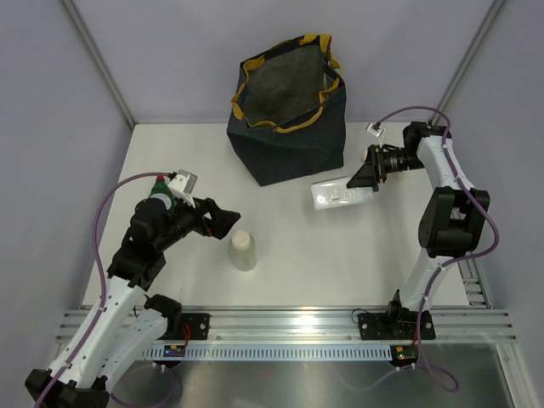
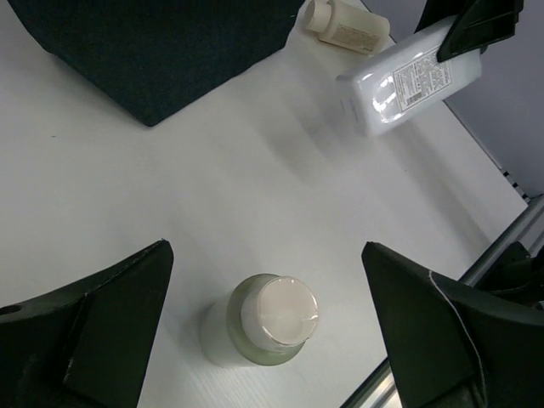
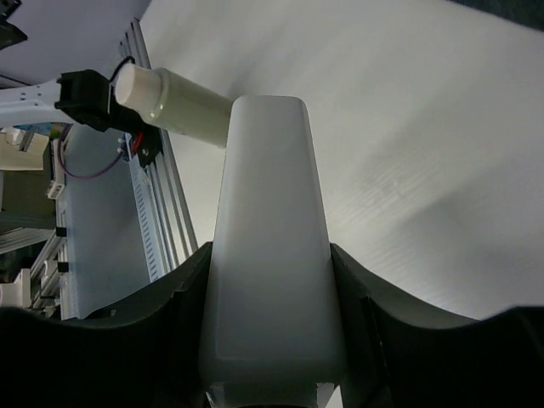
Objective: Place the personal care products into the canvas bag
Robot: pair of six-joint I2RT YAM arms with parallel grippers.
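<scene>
**Top external view: one bottle aloft, none seen bagged**

Right end effector [image 1: 364, 180] is clamped on the flat white bottle [image 1: 340, 195], held level above the surface [image 1: 297, 272], just right of the canvas bag [image 1: 289, 110]. No product can be made out inside the bag. Left end effector [image 1: 223, 223], spread wide and empty, hovers beside the upright pale bottle [image 1: 243, 251]. A small cream bottle [image 2: 344, 24] lies near the bag.
</scene>
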